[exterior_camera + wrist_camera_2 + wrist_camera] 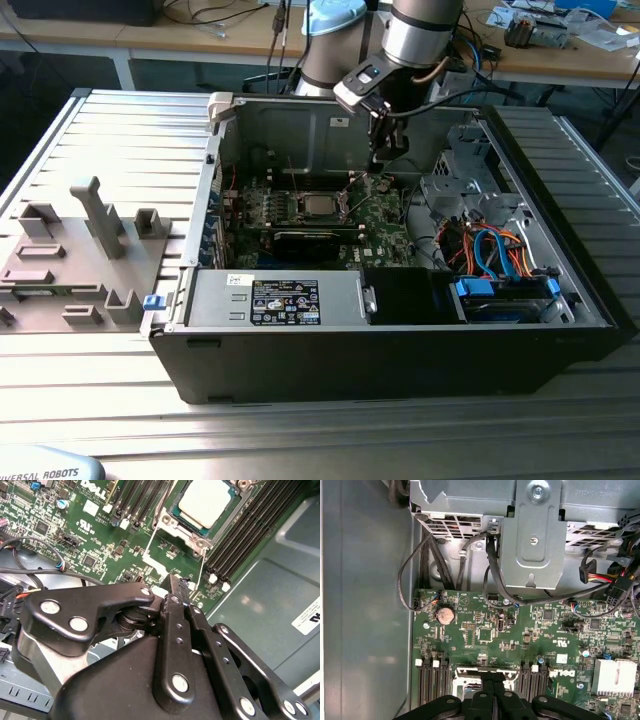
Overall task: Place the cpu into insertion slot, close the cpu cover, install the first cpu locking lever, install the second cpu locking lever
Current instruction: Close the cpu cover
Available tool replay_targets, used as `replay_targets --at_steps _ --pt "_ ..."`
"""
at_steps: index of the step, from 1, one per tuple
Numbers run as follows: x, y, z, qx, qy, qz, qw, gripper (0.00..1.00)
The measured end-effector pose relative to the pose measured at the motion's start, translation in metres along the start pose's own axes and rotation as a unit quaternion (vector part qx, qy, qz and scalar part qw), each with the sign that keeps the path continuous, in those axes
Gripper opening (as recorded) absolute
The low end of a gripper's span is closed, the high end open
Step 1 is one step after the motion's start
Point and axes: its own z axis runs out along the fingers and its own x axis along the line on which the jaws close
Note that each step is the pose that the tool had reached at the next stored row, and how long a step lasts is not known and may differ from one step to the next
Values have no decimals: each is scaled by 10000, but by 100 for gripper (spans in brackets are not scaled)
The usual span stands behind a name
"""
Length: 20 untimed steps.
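I'm looking into an open black computer case (400, 360) lying on the ribbed metal bench (120, 130). Loose black cables (420, 580) and a grey sheet-metal drive bracket (532, 540) crowd the edge of the green circuit board (100, 545). Long black memory slots (250, 525) run on both sides of the socket. The small square cpu with its silvery-grey top (206, 501) sits in the black insertion slot with the thin silvery border (200, 542). The thin silvery cpu cover frame (176, 526) seems to lie flat around it. Two thin wire levers (150, 537) stick out from the socket. The arm reaches down into the case from its far side, wrist bent over the board. The pincer (176, 582) points down just to the exterior view's right of the cpu, near one lever's end. Its fingers are pressed together, and I can make out nothing between them.
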Motion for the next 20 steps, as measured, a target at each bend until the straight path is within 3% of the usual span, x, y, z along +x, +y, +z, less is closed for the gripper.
replay_targets --at_steps 8,20 --pt "-2 25 6 0 0 0 10000 11" --pt "-7 134 11 4 0 1 10000 11"
